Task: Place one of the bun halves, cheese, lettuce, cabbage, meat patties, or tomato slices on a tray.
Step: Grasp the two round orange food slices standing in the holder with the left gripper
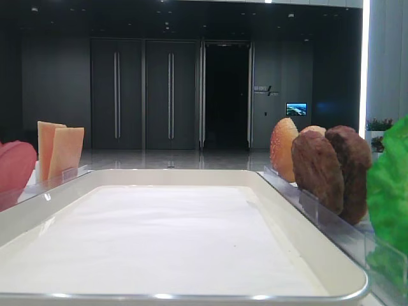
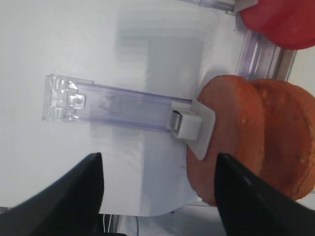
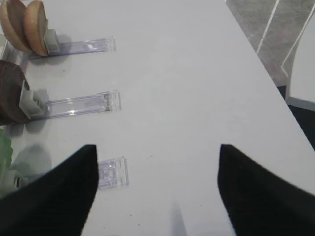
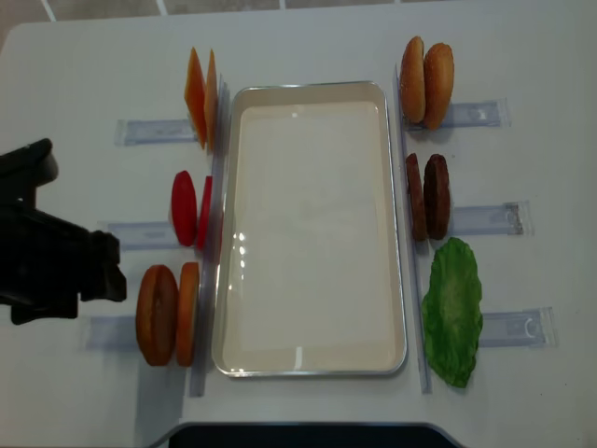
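The left gripper [image 2: 157,196] has its jaws wide apart w/ nothing between them, and it hangs just above the desk [image 2: 59,39] next to the bun halves [image 2: 256,137], which stand on edge in a clear rack [image 2: 113,103]. The near bun sits right by one jaw tip but I can't tell if they touch. The right gripper [image 3: 157,191] also has its jaws apart and holds nothing; it hangs over bare desk near the ends of other racks, w/ a 2nd pair of buns [image 3: 24,24] and the meat patties [image 3: 10,93] at the left edge of that view. The tray [image 4: 233,233] lies in the middle, white paper inside, no food on it yet, so I think the job is only starting. What could go wrong: the buns lean close together, so the jaws may pinch both, or push the near one over vs. the rack clip [image 2: 192,125]. The jaws could also catch the rack and drag it. The top view shows the whole layout: cheese [image 4: 201,93], tomato slices [image 4: 191,210], buns left; buns, patties, lettuce [image 4: 452,313] right. It shows the left arm only as a dark shape, and no right arm. Only the wrist views show the jaws. The low front view shows the tray's raised rim, which a bun has to clear.
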`<state>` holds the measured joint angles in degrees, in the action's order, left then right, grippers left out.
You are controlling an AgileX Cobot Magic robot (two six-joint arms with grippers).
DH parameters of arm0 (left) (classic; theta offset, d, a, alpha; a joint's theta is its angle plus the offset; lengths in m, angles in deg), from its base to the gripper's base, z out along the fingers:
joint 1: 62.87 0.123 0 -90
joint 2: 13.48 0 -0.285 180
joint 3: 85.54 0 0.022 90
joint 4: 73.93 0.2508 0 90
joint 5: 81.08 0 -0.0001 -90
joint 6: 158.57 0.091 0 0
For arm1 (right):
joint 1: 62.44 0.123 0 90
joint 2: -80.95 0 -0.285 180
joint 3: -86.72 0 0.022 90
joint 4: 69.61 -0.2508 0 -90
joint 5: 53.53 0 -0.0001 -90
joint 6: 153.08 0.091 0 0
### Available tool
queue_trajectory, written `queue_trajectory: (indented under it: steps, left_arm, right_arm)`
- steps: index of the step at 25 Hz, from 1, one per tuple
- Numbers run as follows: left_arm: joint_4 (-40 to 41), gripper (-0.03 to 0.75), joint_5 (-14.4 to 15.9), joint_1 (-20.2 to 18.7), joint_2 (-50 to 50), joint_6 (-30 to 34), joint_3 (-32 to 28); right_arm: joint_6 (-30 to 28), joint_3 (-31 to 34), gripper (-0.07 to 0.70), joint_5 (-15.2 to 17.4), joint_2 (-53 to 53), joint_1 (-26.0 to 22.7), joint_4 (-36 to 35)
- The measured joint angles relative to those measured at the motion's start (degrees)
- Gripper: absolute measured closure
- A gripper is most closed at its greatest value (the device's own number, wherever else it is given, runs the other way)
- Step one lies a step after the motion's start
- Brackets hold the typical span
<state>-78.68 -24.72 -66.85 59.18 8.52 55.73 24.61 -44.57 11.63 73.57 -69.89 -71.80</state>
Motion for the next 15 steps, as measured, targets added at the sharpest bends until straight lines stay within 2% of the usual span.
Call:
queue_trajectory:
  steps: [9, 15]
  left_arm:
    - [2.9, 0.181, -1.2, -12.1, 2.8, -10.5, 3.5]
    - [8.2, 0.181, -1.8, -22.6, 5.7, -19.7, 5.8]
  right_arm:
    - [0.0, 0.0, 0.117, 0.0, 0.0, 0.0, 0.0]
    - [0.0, 0.0, 0.117, 0.0, 0.0, 0.0, 0.0]
